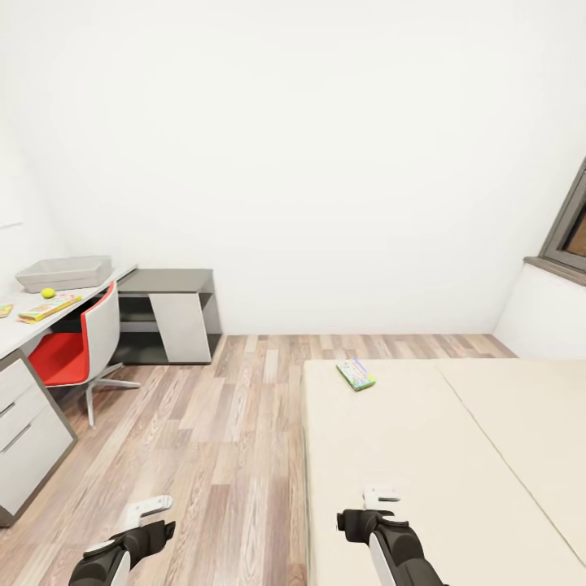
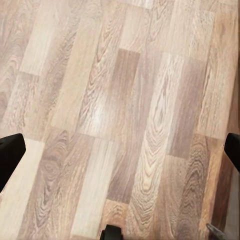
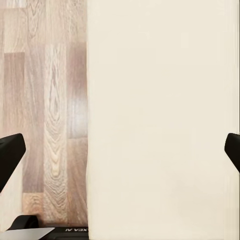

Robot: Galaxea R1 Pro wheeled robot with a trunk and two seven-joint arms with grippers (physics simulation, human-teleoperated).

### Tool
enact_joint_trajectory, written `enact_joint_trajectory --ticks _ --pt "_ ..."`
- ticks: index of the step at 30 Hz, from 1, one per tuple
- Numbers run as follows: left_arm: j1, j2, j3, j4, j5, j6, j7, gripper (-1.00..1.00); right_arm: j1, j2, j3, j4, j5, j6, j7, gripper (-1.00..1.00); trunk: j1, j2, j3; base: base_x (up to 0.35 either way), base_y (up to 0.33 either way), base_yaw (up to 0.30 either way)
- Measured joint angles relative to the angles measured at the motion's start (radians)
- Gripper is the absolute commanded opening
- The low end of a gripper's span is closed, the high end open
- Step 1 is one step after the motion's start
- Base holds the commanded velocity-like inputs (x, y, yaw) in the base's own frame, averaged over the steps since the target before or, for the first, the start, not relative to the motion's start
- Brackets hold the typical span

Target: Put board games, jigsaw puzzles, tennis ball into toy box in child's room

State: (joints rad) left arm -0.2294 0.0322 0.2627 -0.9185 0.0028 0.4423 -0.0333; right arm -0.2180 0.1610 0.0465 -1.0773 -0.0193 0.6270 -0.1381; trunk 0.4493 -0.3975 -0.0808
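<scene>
My left gripper hangs low over the wood floor, fingers spread, holding nothing. My right gripper sits over the near edge of the bed, likewise spread and empty. Both arms are tucked low and pointed forward.

Step in hand, by my judgement: approach to the bed for a board game. One board game lies flat on the mattress, far from my right gripper. Next move calls for advancing and extending the right arm toward it.

Far left: toy box on the table, tennis ball just beside it.
</scene>
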Motion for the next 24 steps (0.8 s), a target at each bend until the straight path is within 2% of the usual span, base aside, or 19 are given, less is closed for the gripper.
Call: enact_joint_trajectory --ticks 24 --pt "0.0 -0.001 0.0 0.0 0.0 0.0 0.0 1.0 0.0 0.0 0.001 0.0 0.0 0.0 0.0 1.0 0.0 0.0 0.0 0.0 -0.044 0.0"
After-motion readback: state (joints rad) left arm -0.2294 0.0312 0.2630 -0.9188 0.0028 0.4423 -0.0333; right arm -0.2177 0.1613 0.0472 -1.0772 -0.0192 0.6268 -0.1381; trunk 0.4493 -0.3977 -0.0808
